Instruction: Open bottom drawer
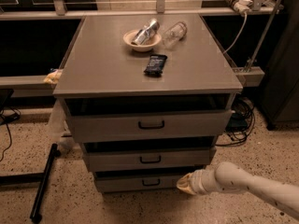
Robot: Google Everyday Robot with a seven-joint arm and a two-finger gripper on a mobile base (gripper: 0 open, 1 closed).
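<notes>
The grey cabinet (112, 64) has three drawers. The bottom drawer (126, 183) is the lowest and narrowest, with a flat grey front and a small black bar handle (151, 182). Its front sits slightly forward, with a dark gap above it. My gripper (185, 184), cream-tipped on a white arm (252, 185) that comes in from the lower right, is at the drawer's right end, level with the handle and to its right. It hides the front's right end.
On the cabinet top are a bowl (141, 40) holding a can, a clear bottle (174, 31) on its side and a dark packet (155, 64). A black pole (43, 183) lies on the floor at left. Cables (240, 120) hang at right.
</notes>
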